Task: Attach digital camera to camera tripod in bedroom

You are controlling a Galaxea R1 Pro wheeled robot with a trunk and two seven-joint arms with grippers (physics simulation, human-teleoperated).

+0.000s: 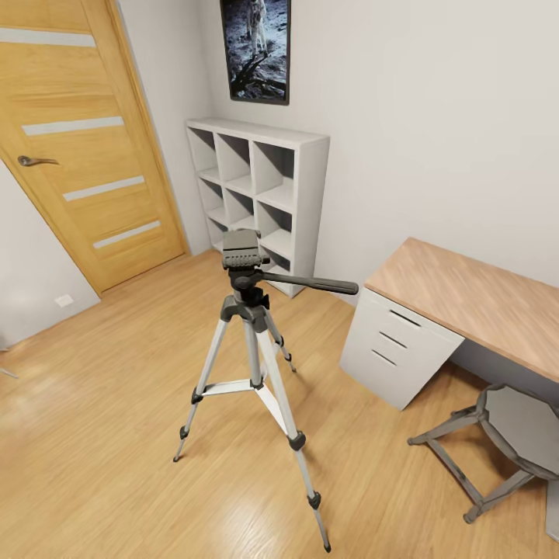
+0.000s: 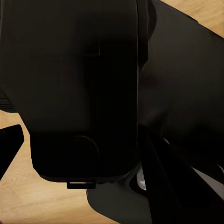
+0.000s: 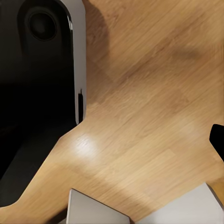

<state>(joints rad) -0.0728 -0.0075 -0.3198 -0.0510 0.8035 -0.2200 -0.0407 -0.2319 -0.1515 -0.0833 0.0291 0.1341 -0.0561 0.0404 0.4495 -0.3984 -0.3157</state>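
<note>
Nearest in the head view is the light wood floor (image 1: 116, 466), w/ the camera tripod (image 1: 252, 365) standing on it about mid-room. Three silver legs spread out, black feet on the boards; one leg runs toward the viewer & ends near the lower edge. Its dark grey head plate (image 1: 241, 247) sits on top, bare, w/ the long pan handle (image 1: 310, 284) sticking out toward the desk side.

Left wrist view: a big black boxy shape (image 2: 79, 88) sits right against the lens, too dark & close to say if it's the digital camera. One dark tip of the left end effector (image 2: 10, 144) shows at the frame edge over wood floor; can't tell how wide the end effector stands or whether it has hold of anything.

Right wrist view: wood floor, a black body w/ grey edge (image 3: 42, 70) close by, pale grey panels at the frame edge. One dark tip of the right end effector (image 3: 217, 140) pokes in; its opening can't be judged either.

Right of the tripod: a grey stool (image 1: 505, 442), then the wood-topped desk (image 1: 473, 299) w/ white drawers (image 1: 392, 341) against the wall.

Further back, the white cube shelf (image 1: 260, 198) stands in the corner, just behind the tripod head from this angle. Above it hangs the astronaut poster (image 1: 256, 48). On the left wall, the oak door (image 1: 78, 147) w/ pale strips & a metal handle (image 1: 35, 161), shut.
</note>
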